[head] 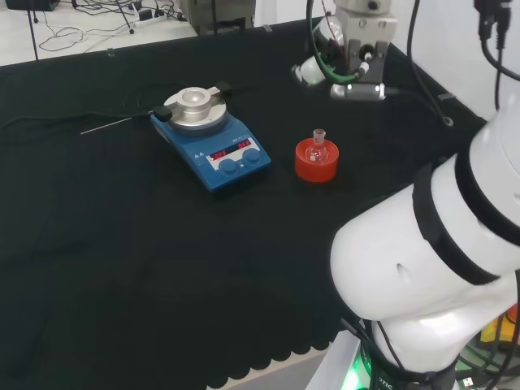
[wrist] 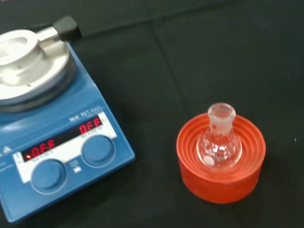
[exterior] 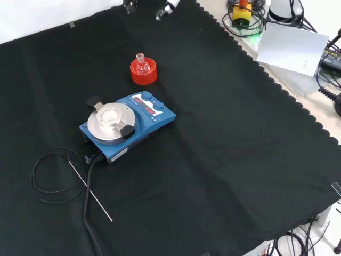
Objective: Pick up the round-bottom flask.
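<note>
At the top edge of the front view, left of centre, the tips of the hand (exterior: 162, 10) poke into frame: dark fingers (exterior: 129, 6) to the left and a pale-tipped one to the right, with a gap between them and nothing in it. Whether they are straight or curled I cannot tell from so little.

Below those tips in the front view, well apart from them, stands the round-bottom flask (exterior: 140, 65). It is small, clear and seemingly empty, and it sits upright in the hollow of a red ribbed stand (exterior: 144, 74) in the upper middle of the frame. Its neck points straight up, so its long axis is vertical, with the bulb nested in the ring. In the wrist view the flask (wrist: 219, 140) lies right of centre in the lower half, neck mouth open toward the camera.

The coming move probably turns on lowering the hand toward the flask and closing about the neck.

A blue hotplate stirrer (exterior: 128, 125) stands near the stand, lower left of it in the front view.
</note>
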Robot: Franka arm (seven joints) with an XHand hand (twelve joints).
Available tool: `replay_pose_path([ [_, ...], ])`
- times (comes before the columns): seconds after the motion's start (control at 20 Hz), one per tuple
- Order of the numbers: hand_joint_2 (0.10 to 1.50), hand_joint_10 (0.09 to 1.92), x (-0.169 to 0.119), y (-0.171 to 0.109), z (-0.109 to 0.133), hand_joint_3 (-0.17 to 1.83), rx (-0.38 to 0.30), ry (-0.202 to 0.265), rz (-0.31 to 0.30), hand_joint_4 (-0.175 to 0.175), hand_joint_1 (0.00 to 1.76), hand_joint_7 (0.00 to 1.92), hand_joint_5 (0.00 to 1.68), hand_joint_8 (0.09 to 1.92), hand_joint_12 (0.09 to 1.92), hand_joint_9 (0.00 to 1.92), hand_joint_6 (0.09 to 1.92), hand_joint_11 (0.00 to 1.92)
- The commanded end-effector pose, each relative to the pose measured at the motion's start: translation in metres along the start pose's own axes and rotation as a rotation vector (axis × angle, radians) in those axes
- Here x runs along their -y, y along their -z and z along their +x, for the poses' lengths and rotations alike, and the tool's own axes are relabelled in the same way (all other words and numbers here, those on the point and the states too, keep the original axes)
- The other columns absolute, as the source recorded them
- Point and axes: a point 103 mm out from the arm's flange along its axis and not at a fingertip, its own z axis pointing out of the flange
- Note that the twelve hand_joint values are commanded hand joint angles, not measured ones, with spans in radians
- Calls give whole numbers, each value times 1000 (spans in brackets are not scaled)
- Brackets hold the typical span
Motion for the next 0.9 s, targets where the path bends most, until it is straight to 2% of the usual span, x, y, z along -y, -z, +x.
replay_pose_path([
  [0.05,772,661,-45,-61,-32,551,-41,-32,10,-20,784,250,586,606,1422,431,130,5],
  [0.55,700,659,-67,-112,-52,614,-75,-70,49,-22,845,296,665,624,1421,474,175,43],
  [0.9,663,654,-75,-133,-70,650,-85,-89,65,-21,866,311,700,629,1416,492,232,60],
])
